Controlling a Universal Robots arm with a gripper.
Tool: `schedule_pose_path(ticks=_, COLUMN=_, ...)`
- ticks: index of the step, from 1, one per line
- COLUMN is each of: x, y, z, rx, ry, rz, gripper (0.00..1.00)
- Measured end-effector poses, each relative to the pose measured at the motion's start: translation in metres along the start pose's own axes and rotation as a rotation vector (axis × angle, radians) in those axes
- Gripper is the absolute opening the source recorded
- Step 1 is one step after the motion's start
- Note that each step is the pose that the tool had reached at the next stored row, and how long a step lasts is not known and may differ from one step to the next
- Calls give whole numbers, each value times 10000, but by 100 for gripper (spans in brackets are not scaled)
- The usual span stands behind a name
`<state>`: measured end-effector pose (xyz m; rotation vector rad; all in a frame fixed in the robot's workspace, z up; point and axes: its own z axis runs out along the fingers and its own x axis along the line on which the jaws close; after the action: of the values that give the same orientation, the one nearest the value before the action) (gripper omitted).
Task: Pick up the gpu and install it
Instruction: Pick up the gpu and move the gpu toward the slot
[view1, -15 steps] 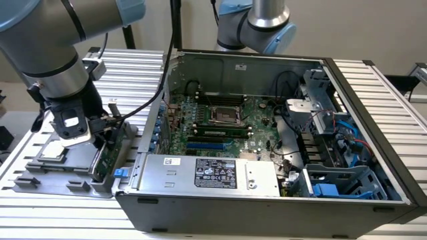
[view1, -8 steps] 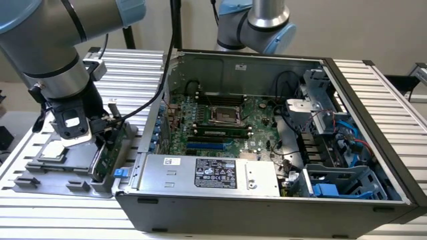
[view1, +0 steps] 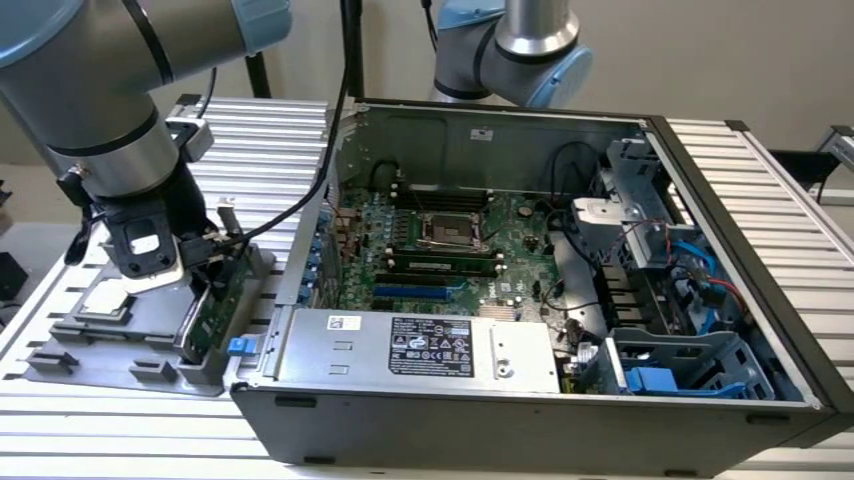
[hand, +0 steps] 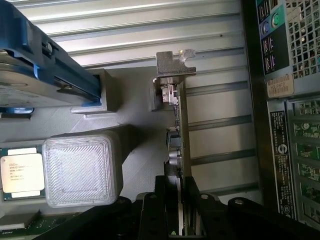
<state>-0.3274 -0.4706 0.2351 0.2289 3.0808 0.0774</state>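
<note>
One gripper (hand: 179, 186) around the upright gpu (hand: 178, 127)

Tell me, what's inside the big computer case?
A green circuit board with a square socket, a silver power box nearest the camera, and blue cables on the exterior view's right. Whatever lies under the power box is covered.

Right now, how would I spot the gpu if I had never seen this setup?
Find the open case; beside it, on the exterior view's left, lies a grey tray. The gpu stands on edge in the tray's side nearest the case, under the gripper. It is a thin green card with a silver bracket, unlike the flat square chip and the blue-railed drive.
</note>
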Motion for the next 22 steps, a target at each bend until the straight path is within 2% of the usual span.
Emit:
schedule_pose_path(ticks=5, x=-44, y=-1, z=3, rx=-6, ry=6, rz=-111, gripper=27)
schedule_pose_path(ticks=11, x=-83, y=5, z=5, rx=-27, ry=32, rz=-559, gripper=27)
schedule_pose_path(ticks=22, x=-84, y=5, z=4, rx=-100, ry=120, rz=-2110, gripper=27)
